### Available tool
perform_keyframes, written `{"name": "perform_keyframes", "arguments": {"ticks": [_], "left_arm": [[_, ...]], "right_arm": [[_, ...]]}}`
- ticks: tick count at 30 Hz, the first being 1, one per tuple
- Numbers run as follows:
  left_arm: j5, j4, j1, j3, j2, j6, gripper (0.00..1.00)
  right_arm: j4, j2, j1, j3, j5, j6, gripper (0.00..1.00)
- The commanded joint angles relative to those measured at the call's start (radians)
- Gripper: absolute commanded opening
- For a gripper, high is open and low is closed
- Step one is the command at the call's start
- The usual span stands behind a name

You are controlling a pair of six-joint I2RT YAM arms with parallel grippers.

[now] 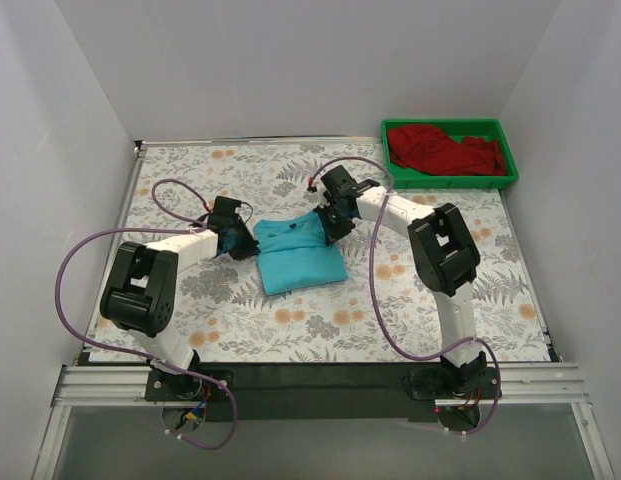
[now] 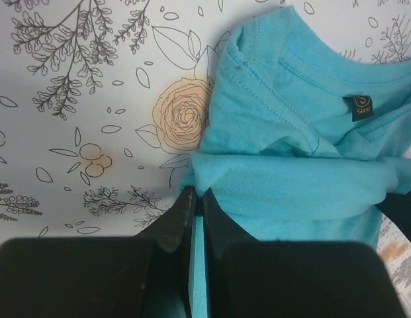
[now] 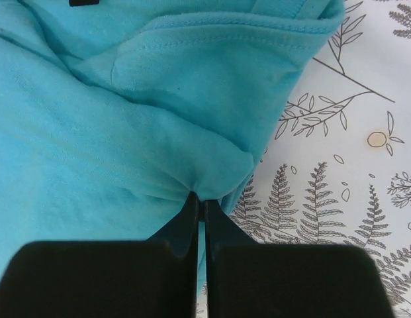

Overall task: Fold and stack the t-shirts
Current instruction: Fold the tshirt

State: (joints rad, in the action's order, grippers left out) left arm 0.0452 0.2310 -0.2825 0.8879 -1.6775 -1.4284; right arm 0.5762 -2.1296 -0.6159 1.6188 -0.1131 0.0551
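The turquoise-blue t-shirt (image 1: 295, 255) lies partly folded in the middle of the floral table, collar end toward the back. My left gripper (image 1: 246, 243) is shut on its left edge; in the left wrist view the pinch (image 2: 198, 195) holds a fold of turquoise-blue t-shirt (image 2: 291, 179) cloth, the collar label above. My right gripper (image 1: 330, 226) is shut on the right edge; the right wrist view shows this pinch (image 3: 201, 202) bunching the turquoise-blue t-shirt (image 3: 126, 119). The dark red t-shirt (image 1: 445, 152) lies crumpled in the green tray (image 1: 510, 172) at the back right.
White walls enclose the table on the left, back and right. Purple cables loop from both arms over the tabletop. The arms' bases sit on the black strip at the near edge.
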Motion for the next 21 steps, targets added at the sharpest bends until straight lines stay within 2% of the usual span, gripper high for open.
{"name": "perform_keyframes", "arguments": {"ticks": [1,6,11,15,21], "left_arm": [[0.059,0.051,0.006,-0.03,0.001,0.019,0.0],[0.088,0.14,-0.01,-0.087,0.087,0.02,0.0],[0.099,0.212,-0.047,-0.156,0.309,0.006,0.0],[0.11,0.248,-0.063,-0.149,0.459,0.011,0.0],[0.139,0.288,-0.067,-0.103,0.568,0.029,0.0]], "right_arm": [[0.011,0.02,0.001,-0.12,-0.08,0.037,0.01],[0.005,0.128,-0.033,-0.296,-0.122,0.083,0.01],[0.001,0.293,-0.064,-0.445,-0.122,0.129,0.01],[0.005,0.41,-0.068,-0.453,-0.099,0.153,0.01],[0.034,0.513,-0.07,-0.433,-0.109,0.167,0.01]]}}
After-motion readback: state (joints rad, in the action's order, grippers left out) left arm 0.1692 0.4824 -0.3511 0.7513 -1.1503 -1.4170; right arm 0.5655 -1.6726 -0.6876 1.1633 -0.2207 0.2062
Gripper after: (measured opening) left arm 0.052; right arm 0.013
